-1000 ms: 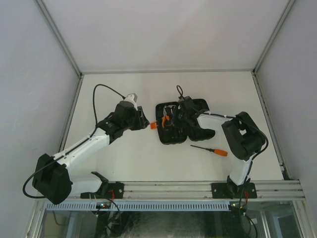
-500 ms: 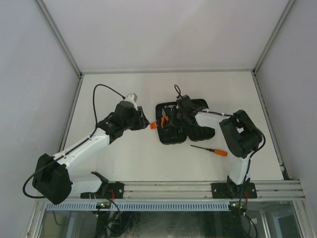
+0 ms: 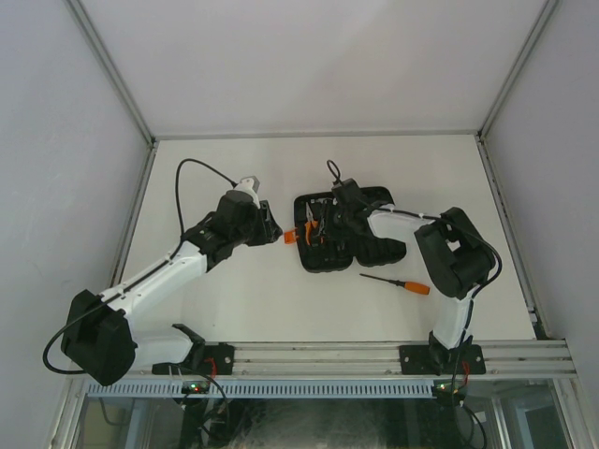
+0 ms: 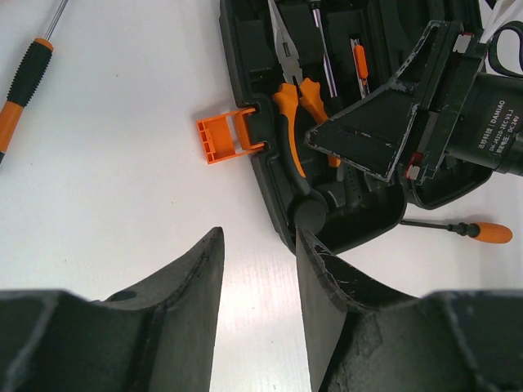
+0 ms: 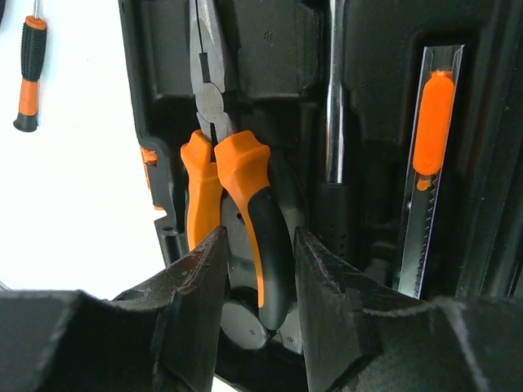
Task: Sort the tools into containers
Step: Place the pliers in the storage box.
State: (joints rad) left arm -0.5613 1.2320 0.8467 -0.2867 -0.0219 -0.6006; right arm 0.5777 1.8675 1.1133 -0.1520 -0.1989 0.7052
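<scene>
While the right gripper (image 5: pixel 258 238) hangs low over the case with its fingers parted and loosely astride one handle (a sliver of gap shows on either side, so I judge it unclamped), the orange-and-black-handled, steel-nosed pliers (image 5: pixel 233 175) lie in a moulded slot along the left side of the black plastic clamshell tool case (image 5: pixel 270 49). The case sits open mid-tabletop.

The pliers look heavy for their size and rigid. The rubbery handle sleeves should give the pads bite, whereas the bare steel nose would likely slip. The handles close to the pivot are therefore the place to hold.

The left gripper (image 4: pixel 260 245), open and empty, hovers over the white tabletop (image 4: pixel 122 204) near the case's orange latch (image 4: pixel 222 140).

Farther off, a thin screwdriver with a black-and-orange handle (image 5: pixel 29 77) lies loose on the tabletop, apart from the case. It is probably light and apt to roll, and best pinched at the handle.
</scene>
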